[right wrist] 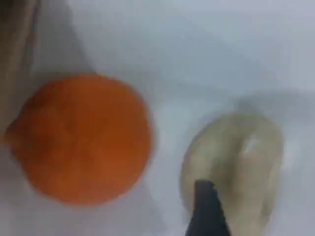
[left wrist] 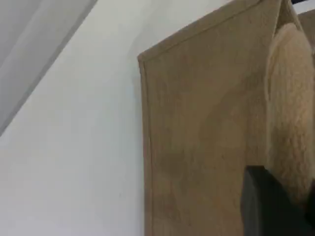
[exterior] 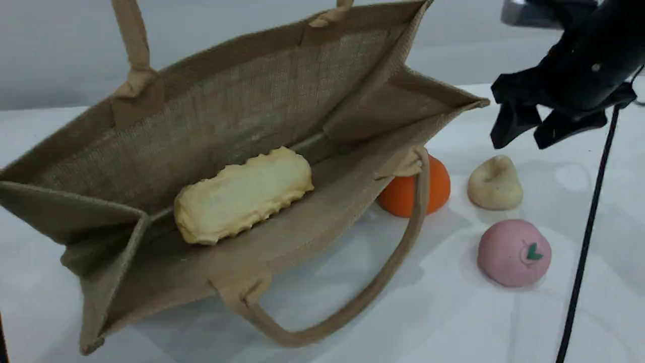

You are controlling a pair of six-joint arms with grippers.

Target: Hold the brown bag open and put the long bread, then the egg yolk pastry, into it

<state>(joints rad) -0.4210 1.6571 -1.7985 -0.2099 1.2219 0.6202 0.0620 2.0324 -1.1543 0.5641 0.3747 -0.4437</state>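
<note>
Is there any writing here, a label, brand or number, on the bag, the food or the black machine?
None: no word, number or brand can be read in any view.
The brown bag is plain weave, no print or tag showing.
The pink peach bears only a green leaf shape, not writing.
The long bread, egg yolk pastry, orange fruit and right claw are unmarked.

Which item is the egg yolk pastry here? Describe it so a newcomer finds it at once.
Start at the big brown bag; in the scene view, three small rounded things sit on the table to its right. The pastry is the far one, right of the orange fruit and behind the pink peach. It alone is plain cream-beige, lumpy, with a dimpled top.
</note>
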